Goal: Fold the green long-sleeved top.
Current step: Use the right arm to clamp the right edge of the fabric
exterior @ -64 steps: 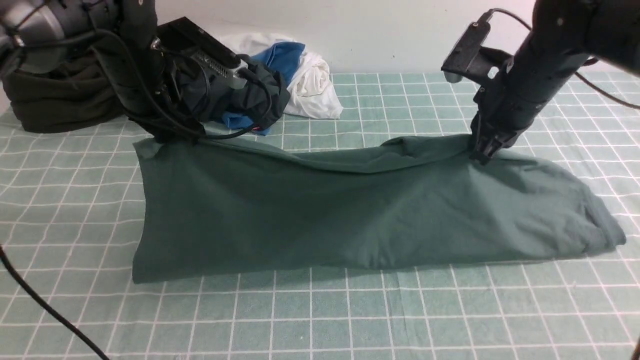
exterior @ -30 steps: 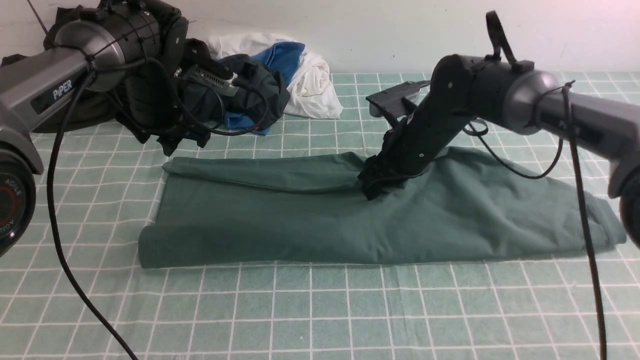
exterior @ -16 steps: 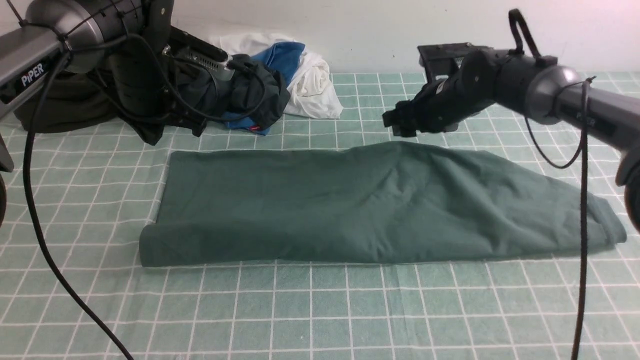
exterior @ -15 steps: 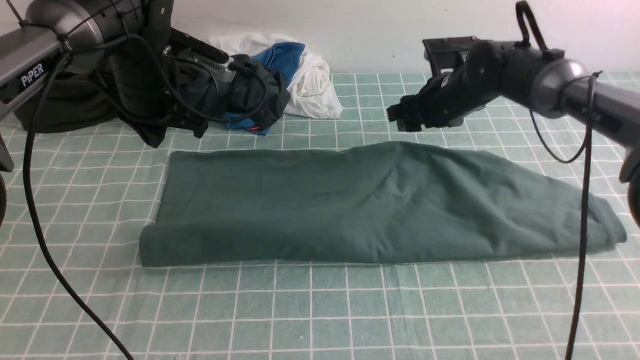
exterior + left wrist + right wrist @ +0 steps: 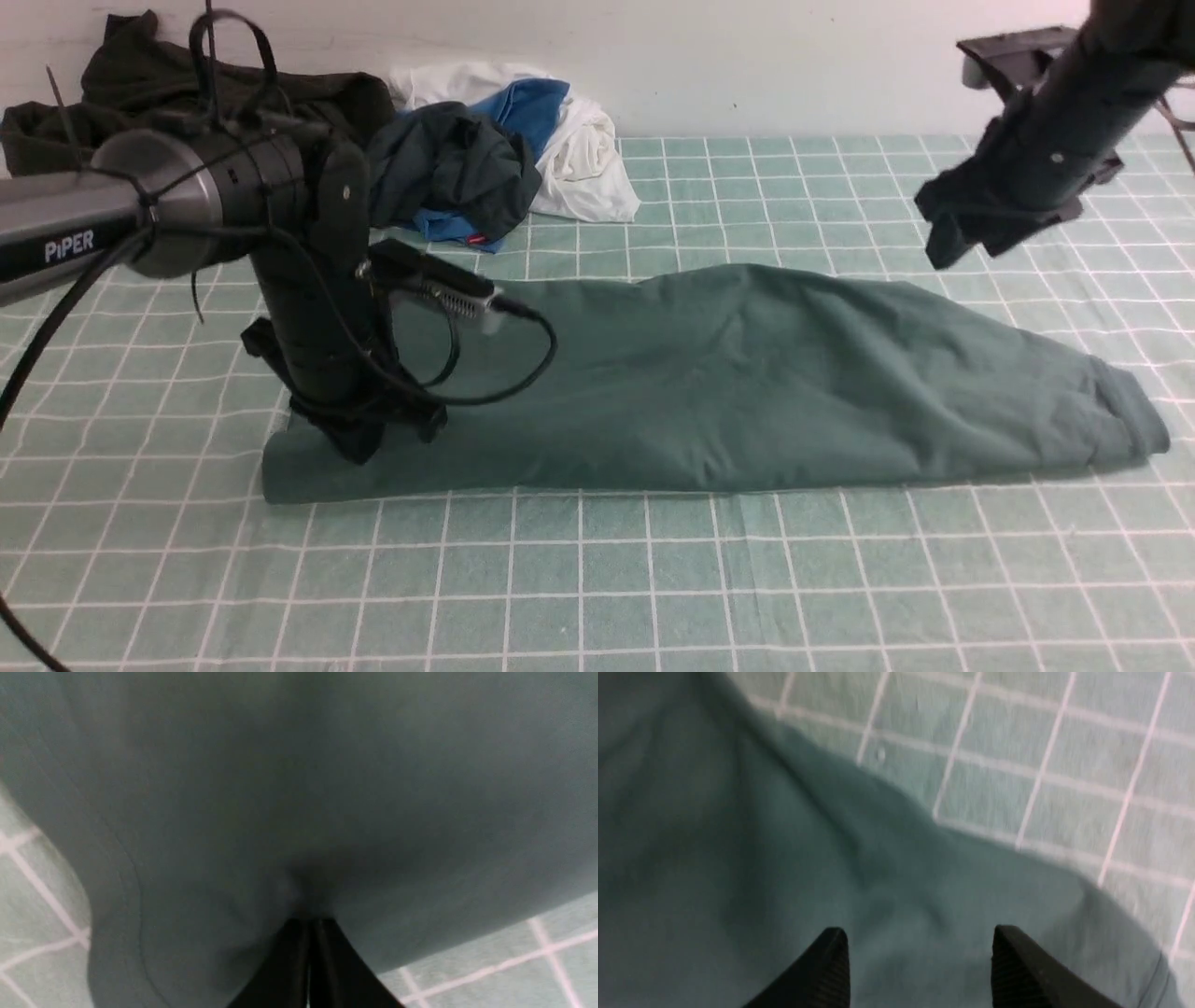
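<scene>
green long-sleeved top (image 5: 747,373), folded band, middle of tabletop (image 5: 597,588) | left gripper (image 5: 359,450) clenched, tips on its left end | right gripper (image 5: 952,247) released, above its right half | clothes heap (image 5: 523,149), far edge

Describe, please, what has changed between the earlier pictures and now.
The left tool came down from the clothes pile onto the near-left end of the green long-sleeved top, its jaws shut. The right tool finished folding, let go and moved away rightward, open. The pile stayed put.
</scene>
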Action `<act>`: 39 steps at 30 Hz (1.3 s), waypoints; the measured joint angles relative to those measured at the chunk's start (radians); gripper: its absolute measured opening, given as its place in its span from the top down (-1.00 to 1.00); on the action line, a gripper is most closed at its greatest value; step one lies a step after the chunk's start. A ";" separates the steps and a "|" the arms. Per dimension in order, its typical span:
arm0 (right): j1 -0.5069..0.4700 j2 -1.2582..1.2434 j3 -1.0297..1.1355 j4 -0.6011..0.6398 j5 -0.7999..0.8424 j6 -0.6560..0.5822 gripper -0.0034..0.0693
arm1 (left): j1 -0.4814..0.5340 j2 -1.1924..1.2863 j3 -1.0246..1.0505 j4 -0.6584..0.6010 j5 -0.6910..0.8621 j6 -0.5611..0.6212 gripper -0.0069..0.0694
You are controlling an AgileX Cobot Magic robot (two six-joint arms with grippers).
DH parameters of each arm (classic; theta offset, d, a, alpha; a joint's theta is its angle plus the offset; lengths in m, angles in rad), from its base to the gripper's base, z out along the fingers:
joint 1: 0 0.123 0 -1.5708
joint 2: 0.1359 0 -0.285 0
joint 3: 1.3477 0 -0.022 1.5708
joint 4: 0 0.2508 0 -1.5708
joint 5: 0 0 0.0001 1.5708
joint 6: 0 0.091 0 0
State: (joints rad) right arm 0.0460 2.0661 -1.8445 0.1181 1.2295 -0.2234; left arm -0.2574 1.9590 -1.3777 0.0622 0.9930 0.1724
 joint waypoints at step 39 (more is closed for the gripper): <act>-0.217 0.002 0.394 -0.065 -0.335 0.111 0.71 | 0.047 -0.049 0.102 0.027 -0.068 -0.015 0.83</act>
State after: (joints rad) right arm -0.1712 2.0677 -1.4505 0.0529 0.8944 -0.1121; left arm -0.2109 1.9102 -1.2758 0.0896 0.9248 0.1573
